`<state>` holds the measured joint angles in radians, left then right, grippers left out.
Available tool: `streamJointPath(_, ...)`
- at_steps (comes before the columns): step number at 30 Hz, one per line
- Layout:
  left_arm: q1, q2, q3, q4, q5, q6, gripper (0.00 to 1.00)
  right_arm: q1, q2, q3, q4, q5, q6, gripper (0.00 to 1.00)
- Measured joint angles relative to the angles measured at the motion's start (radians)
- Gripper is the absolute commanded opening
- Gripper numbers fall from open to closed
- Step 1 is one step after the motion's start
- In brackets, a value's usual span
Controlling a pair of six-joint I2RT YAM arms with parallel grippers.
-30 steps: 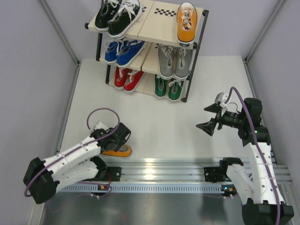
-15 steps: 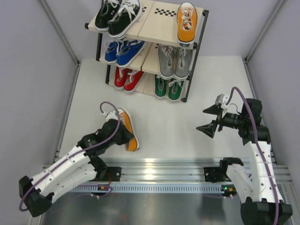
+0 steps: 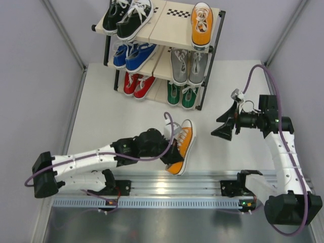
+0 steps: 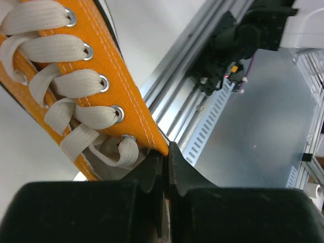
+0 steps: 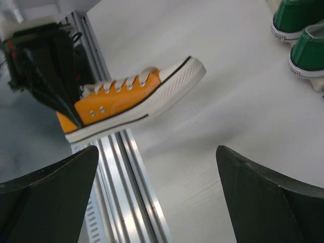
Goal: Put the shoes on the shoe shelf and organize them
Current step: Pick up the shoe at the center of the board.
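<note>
Left pincer (image 3: 173, 153) is clamped together on the rim of the orange shoe (image 3: 184, 143), which hangs clear of the desk (image 3: 126, 111), its toe pointing ahead of the pincer toward the shoe shelf (image 3: 172, 26). A second ago this shoe lay on the desk under the pincer, nearer the arm's base; now it is lifted and carried to the right. Off to the side, the right pincer (image 3: 223, 126) stands wide apart, empty. The shoe's mate (image 3: 202, 25) sits far ahead on the top tier, so the last placement seems underway.

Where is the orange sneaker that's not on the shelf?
The orange sneaker is near the centre of the top view, its canvas edge pinched by the left gripper, just beyond the metal rail, left of the open right gripper.
</note>
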<state>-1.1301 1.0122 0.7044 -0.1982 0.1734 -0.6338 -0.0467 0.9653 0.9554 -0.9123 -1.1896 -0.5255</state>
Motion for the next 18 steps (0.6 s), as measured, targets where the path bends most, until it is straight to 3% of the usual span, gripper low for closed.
streamJointPath(4,-0.100,0.166,0.127,0.089,-0.018,0.056,0.00,0.040,-0.012,-0.007,0.125,0.110,0.268,0.99)
streamJointPath(9,-0.159,0.309,0.231,0.177,-0.041,0.103,0.00,0.137,-0.076,-0.026,0.227,0.441,0.560,0.99)
streamJointPath(18,-0.161,0.397,0.281,0.206,-0.069,0.127,0.00,0.156,-0.092,-0.066,0.276,0.621,0.719,0.99)
